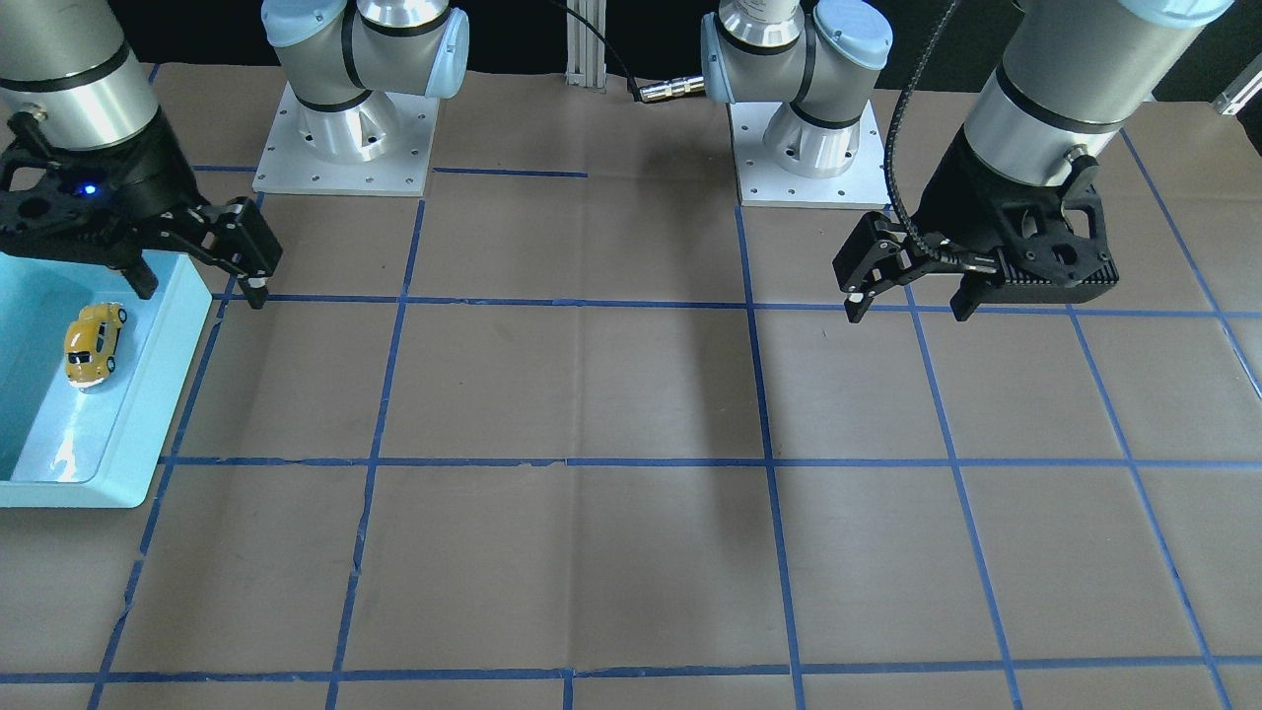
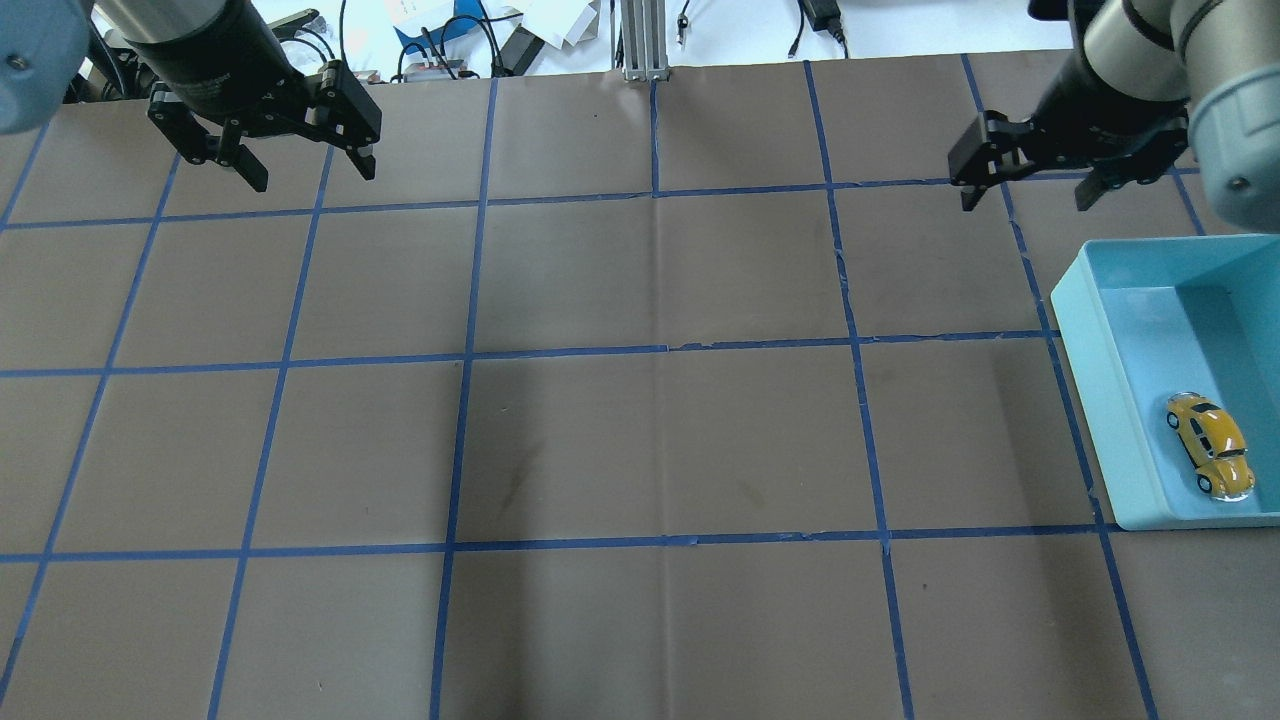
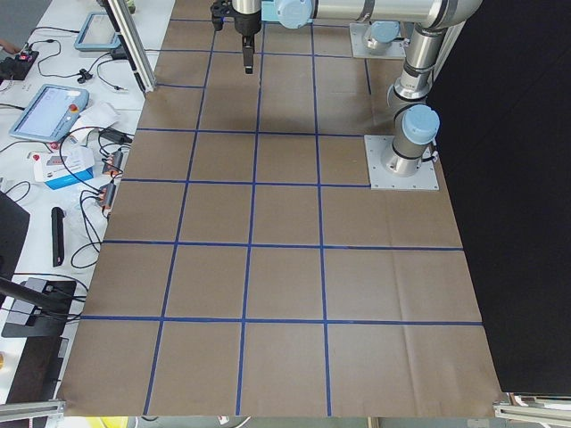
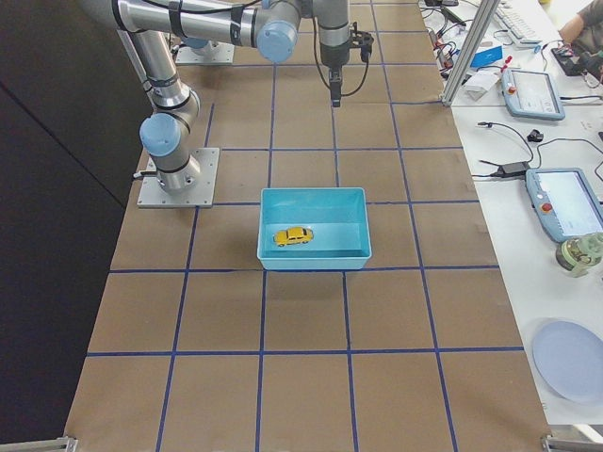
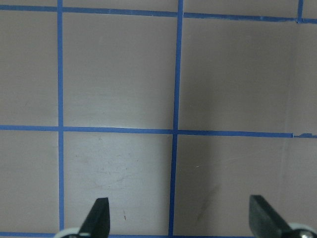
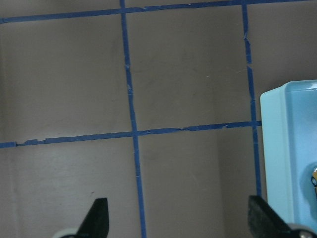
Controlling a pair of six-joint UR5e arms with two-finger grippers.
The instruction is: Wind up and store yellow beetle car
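My right gripper (image 2: 1028, 190) wide, empty, nearer | my left gripper (image 2: 310, 172) wide, empty | yellow beetle car (image 2: 1210, 445) in bin (image 2: 1090, 380), long axis roughly along side wall

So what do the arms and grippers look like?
Silver arms with pale blue joint caps. Left gripper and right gripper: black, two-fingered. A black ribbed cable runs along the left wrist; a blue light glows on the right.

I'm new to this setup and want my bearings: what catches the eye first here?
The yellow beetle car stands out, sitting inside the light blue tray at the robot's right on the brown, blue-taped table. Above the table, the left gripper and right gripper hang open and empty.
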